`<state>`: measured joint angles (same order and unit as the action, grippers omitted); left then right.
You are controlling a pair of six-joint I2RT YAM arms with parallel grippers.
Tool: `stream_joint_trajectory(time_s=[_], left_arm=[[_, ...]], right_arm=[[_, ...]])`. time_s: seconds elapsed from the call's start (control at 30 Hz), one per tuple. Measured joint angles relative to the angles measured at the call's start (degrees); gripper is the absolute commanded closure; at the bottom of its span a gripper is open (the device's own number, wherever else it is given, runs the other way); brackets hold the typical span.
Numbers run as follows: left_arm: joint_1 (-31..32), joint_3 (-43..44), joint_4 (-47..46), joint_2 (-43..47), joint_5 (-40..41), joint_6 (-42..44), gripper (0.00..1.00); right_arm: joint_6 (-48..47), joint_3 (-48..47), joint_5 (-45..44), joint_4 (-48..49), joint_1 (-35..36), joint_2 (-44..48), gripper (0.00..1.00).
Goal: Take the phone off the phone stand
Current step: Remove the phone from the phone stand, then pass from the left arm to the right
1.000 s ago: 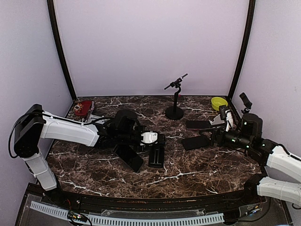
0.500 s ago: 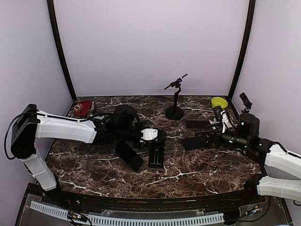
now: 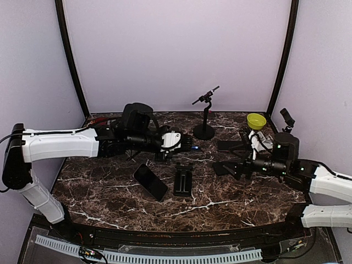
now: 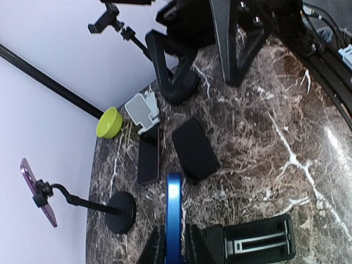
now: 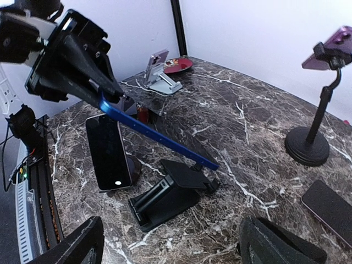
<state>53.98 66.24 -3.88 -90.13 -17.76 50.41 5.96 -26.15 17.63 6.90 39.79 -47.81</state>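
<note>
Blue-edged phone (image 5: 157,132): the task's thing. It is in the air over the middle of the table (image 3: 220,198), tilted, with 1 end in my left claw and the other low above the stand.
Black stand (image 3: 183,181): stands mid-table toward the near edge, its cradle bare. From the right wrist view I cannot tell whether the phone's low end is fully clear of its back plate.
Left claw (image 3: 186,147): nearly shut, its 2 fingers pinching the phone across its flat faces.
Right claw (image 3: 228,157): spread wide, holding nothing, over the right half of the table.
Step in hand: as I judge it, carry the phone off and set it down.
How to do it well: I would raise first and only then move sideways, so the low end cannot hook the stand and tip it. The pinch needs to be firm, because a grip at 1 end lets the phone pivot.
Set-down: I would choose bare marble away from the dark phone (image 3: 150,181) propped up just left of the stand.
</note>
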Motion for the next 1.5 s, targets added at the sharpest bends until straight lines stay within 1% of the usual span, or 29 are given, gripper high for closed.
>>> stream_joint_trajectory(time_s=[0.2, 0.47, 0.63, 0.73, 0.8, 0.93, 1.0, 1.07, 1.13, 1.17, 1.2, 1.23, 1.3, 1.33, 1.4, 1.5], left_arm=[[0.92, 6.21, 4.85, 2.19, -6.71, -3.98, 1.00], [1.33, 12.98, 12.61, 1.16, -14.67, -9.31, 1.00], [1.33, 14.58, 14.71, 0.46, -18.43, -12.17, 1.00], [1.33, 16.65, 16.52, -1.07, -20.28, -13.66, 1.00], [1.33, 18.40, 17.79, -2.38, -21.79, -14.69, 1.00], [1.33, 20.31, 18.88, -4.31, -24.00, -16.57, 1.00], [1.33, 20.74, 19.37, -4.96, -24.76, -17.35, 1.00], [1.33, 20.85, 19.65, -5.29, -25.24, -18.08, 1.00], [1.31, 20.92, 19.80, -5.44, -25.38, -19.08, 1.00], [1.14, 20.98, 20.02, -5.44, -25.79, -20.06, 0.98], [1.07, 20.98, 19.93, -5.44, -25.99, -20.72, 0.92], [1.03, 20.98, 19.82, -5.44, -26.21, -21.31, 0.84], [0.81, 20.98, 19.26, -5.44, -26.62, -22.58, 0.62], [0.52, 20.85, 18.03, -5.44, -27.08, -23.41, 0.57], [0.00, 20.13, 14.53, -5.11, -28.17, -25.33, 0.50], [-0.79, 17.18, 9.64, -3.34, -29.00, -28.52, 0.48]], right_arm=[[-3.87, -3.56, -0.07, -0.96, 5.07, -0.02, 0.15], [-8.57, -9.66, -1.11, -4.98, 9.62, -3.58, 0.18], [-11.34, -11.19, -3.15, -8.17, 12.15, -5.27, 0.28], [-12.59, -11.91, -3.96, -9.57, 13.42, -5.95, 0.41], [-13.07, -12.52, -4.48, -10.43, 14.21, -6.29, 0.52], [-14.14, -13.49, -4.79, -10.86, 14.97, -6.80, 0.70], [-14.21, -13.62, -4.57, -10.82, 15.23, -6.84, 0.83], [-14.12, -13.62, -4.17, -10.80, 15.45, -6.88, 1.00], [-14.62, -13.62, -3.72, -10.82, 15.69, -6.93, 1.00], [-14.62, -13.62, -3.56, -10.80, 15.76, -6.95, 1.00], [-14.47, -13.62, -3.63, -10.67, 15.96, -6.95, 1.00], [-14.38, -13.62, -3.52, -10.56, 15.96, -6.93, 1.00], [-13.75, -13.57, -3.52, -10.12, 15.96, -6.82, 1.00], [-13.05, -13.53, -3.52, -9.70, 15.96, -6.69, 1.00], [-11.82, -13.07, -3.52, -8.83, 15.96, -5.92, 1.00], [-10.32, -12.15, -3.54, -7.30, 15.93, -4.48, 1.00]])
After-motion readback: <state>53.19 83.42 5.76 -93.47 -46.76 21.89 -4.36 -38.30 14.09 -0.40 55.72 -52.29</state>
